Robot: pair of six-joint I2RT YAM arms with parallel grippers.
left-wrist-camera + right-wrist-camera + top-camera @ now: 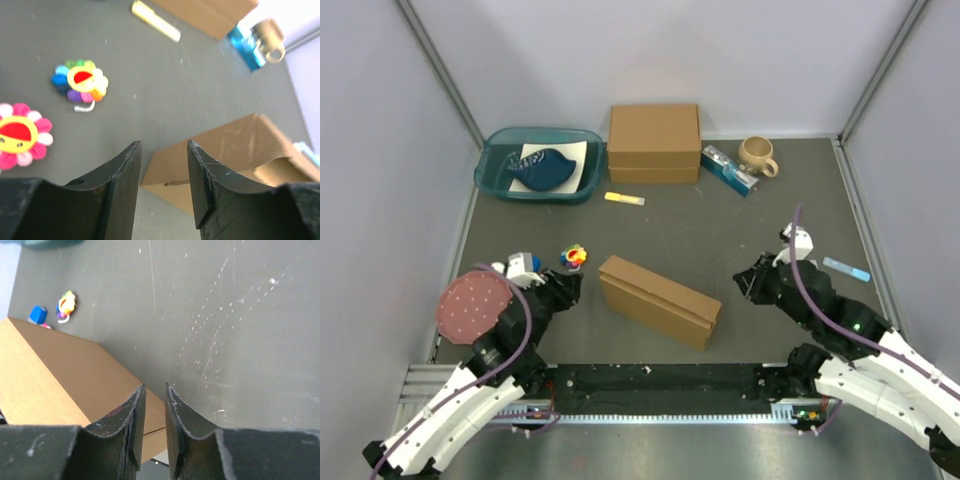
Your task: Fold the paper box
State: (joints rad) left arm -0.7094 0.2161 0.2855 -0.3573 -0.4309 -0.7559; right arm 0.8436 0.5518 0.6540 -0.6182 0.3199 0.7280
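Around you, pale walls (670, 50) close off three sides of a dark grey surface (720, 230), which shows fine scratches in the right wrist view. Along the back edge you have a teal tray (485, 172) with a dark blue item lying on a white sheet inside it. Next to it is a thick cardboard box (654, 140), then a blue packet (728, 168) and a beige mug (757, 154). A yellow marker (624, 199) lies just in front of that box. A pale blue stick (846, 269) sits near the right edge and a rainbow flower toy (574, 257) sits left of centre. A pink dotted disc (473, 305) shows beside your left arm.

The paper box (660, 297) lies near the front, roughly midway between your two arms. It is folded into a closed, shallow block. Its long axis runs diagonally: the left end points toward the back left and the right end toward the front right.

Your left pincer (163, 146) stands with its fingers clearly apart and nothing between them, and a corner of the paper box is just ahead of it. Your right pincer (155, 386) shows only a narrow gap, also with nothing in it. It sits over the bare surface just beside the box's right end.
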